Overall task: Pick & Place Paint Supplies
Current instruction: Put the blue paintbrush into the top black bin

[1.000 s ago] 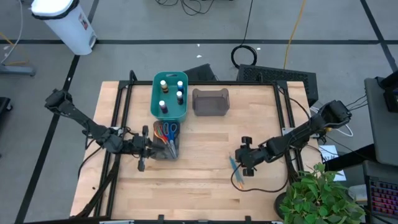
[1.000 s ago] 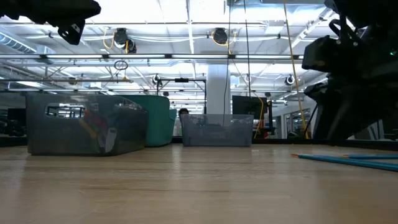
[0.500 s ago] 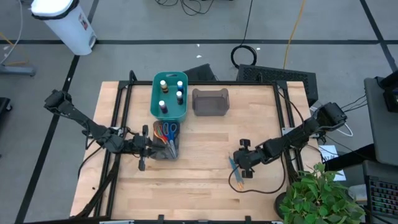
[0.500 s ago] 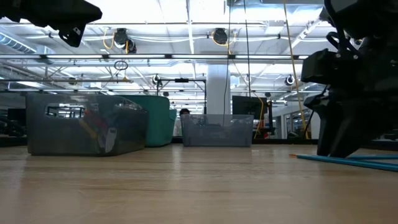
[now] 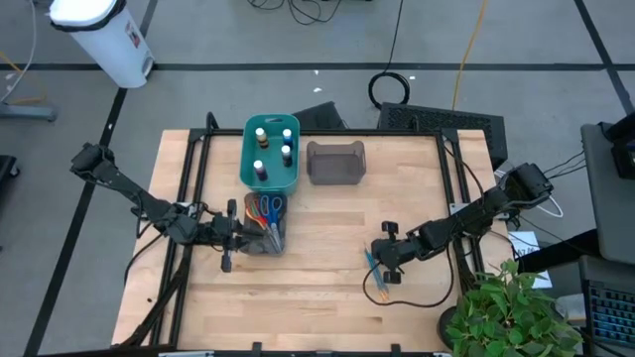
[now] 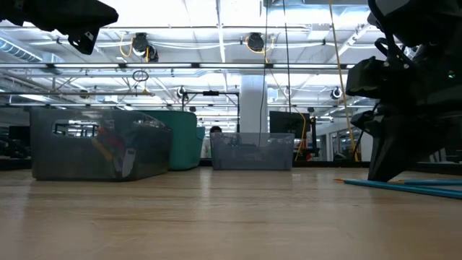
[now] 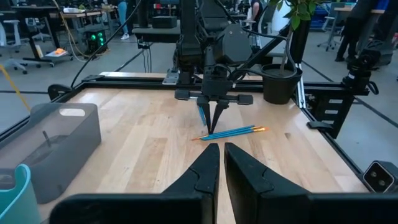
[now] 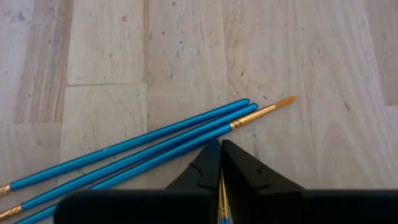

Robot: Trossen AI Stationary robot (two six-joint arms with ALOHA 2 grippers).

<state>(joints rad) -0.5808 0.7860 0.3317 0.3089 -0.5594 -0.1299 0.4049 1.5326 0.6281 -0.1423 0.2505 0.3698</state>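
Note:
Several thin blue brushes (image 8: 143, 142) lie side by side on the wood near the table's right near part (image 5: 376, 281). My right gripper (image 8: 221, 149) stands over them, fingers pointing down (image 7: 214, 124), shut on one more blue brush. White-capped paint bottles (image 5: 270, 149) stand in the teal bin (image 5: 247, 169). Scissors (image 5: 264, 210) with coloured handles stick up out of a clear bin (image 5: 268, 243). My left gripper (image 7: 221, 165) waits, shut and touching nothing, just left of that clear bin (image 5: 229, 238). My right gripper pinches a blue brush between its two fingers near the gold ferrule (image 8: 222, 191), coming from above and pointing down. The shaft (image 7: 202, 115) stands steeply beside the fingers, along them rather than across. Its lower end is hidden by the fingertips, which reach down to the lying brushes.
A grey bin (image 5: 335, 164) sits right of the teal one at the far side. A potted plant (image 5: 511, 312) stands at the right near corner. Black frame rails (image 5: 461, 188) run along the table's sides. Bare wood lies between the two arms (image 5: 317, 258).
My right gripper has moved down and a little toward the table's near edge, until its fingertips stand at the brushes on the table. The left arm and the bins have kept still.

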